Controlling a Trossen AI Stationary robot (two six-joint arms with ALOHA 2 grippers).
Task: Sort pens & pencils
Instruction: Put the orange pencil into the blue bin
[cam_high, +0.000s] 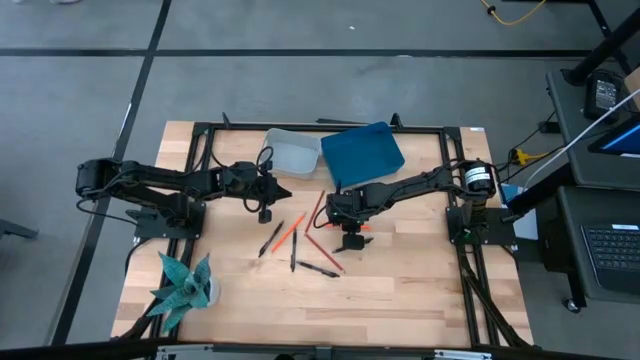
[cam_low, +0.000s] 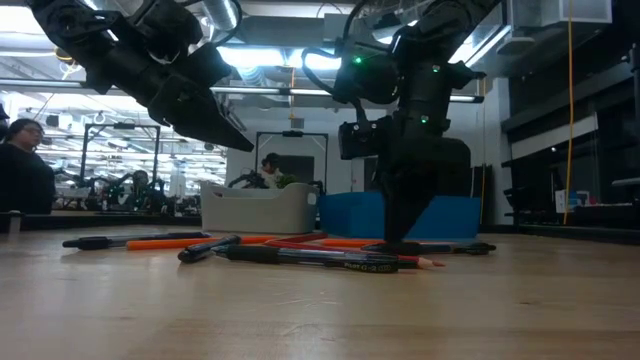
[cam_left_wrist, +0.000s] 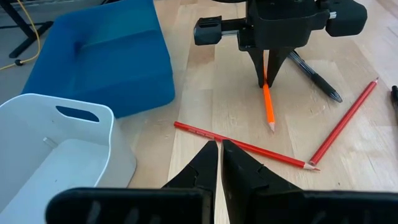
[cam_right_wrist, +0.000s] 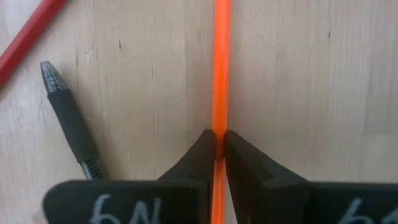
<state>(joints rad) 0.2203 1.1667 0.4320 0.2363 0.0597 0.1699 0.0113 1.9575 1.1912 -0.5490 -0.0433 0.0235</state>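
Red and orange pencils and black pens lie scattered at the table's middle. My right gripper (cam_high: 352, 238) points steeply down there, shut on an orange pencil (cam_left_wrist: 268, 109) that lies flat on the wood. A black pen (cam_right_wrist: 71, 124) lies just beside it, and two red pencils (cam_left_wrist: 242, 144) (cam_left_wrist: 345, 121) lie between the two arms, the tip of one meeting the blunt end of the other. More pens (cam_high: 293, 255) lie toward the near edge. My left gripper (cam_left_wrist: 219, 146) hovers shut above the table's left middle, holding nothing. My right gripper pinches the orange pencil's shaft (cam_right_wrist: 219, 121) between its two fingertips, well back from the sharpened tip (cam_left_wrist: 272, 127). The fingers come from above, pointing steeply down, one on each side of the pencil. The pencil lies flat on the table.
A white bin (cam_high: 290, 152) and a blue bin (cam_high: 362, 152) stand side by side at the far edge. A teal plant-like object (cam_high: 185, 285) sits at the near left corner. People show in the room beyond the table in the low view.
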